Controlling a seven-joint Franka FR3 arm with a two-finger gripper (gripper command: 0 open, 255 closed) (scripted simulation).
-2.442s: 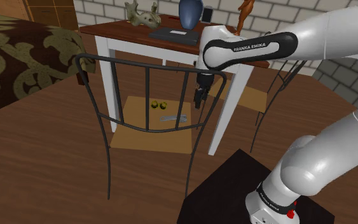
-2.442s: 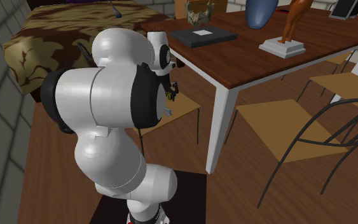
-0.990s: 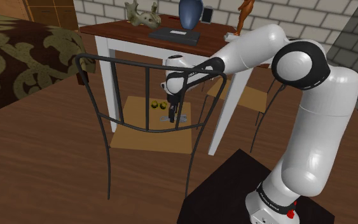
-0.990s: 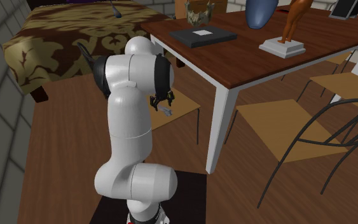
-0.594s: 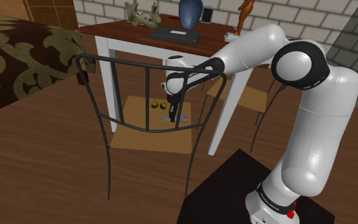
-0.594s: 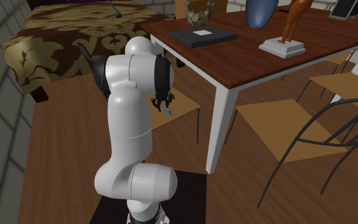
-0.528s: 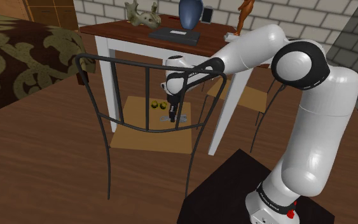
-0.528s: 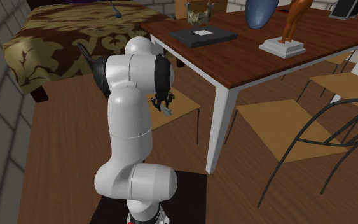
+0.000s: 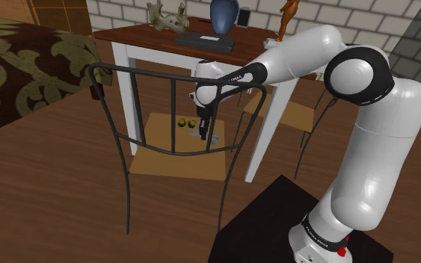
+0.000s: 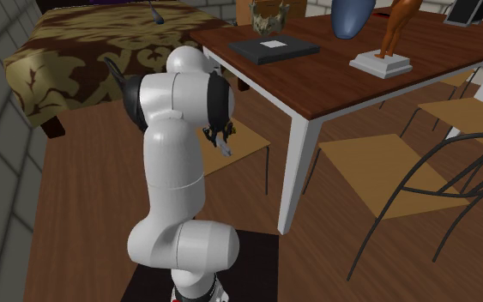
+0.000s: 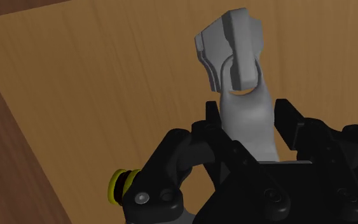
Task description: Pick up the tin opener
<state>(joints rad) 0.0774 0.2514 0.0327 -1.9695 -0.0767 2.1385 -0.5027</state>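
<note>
Tin opener, grey, is clasped by its handle between the two black fingers of the gripper, with its head projecting beyond the fingertips. The opener is positioned over the wooden chair seat, near the white-legged table. Whether opener and seat are in contact cannot be determined. Two small yellow objects are located on the seat, just to the left of the gripper in the shoulder view.

Beneath the tool lies a tan chair seat; two small yellow-and-black pieces sit near the tool. Beyond it, a brown counter carries a blue vase and a dark book
</note>
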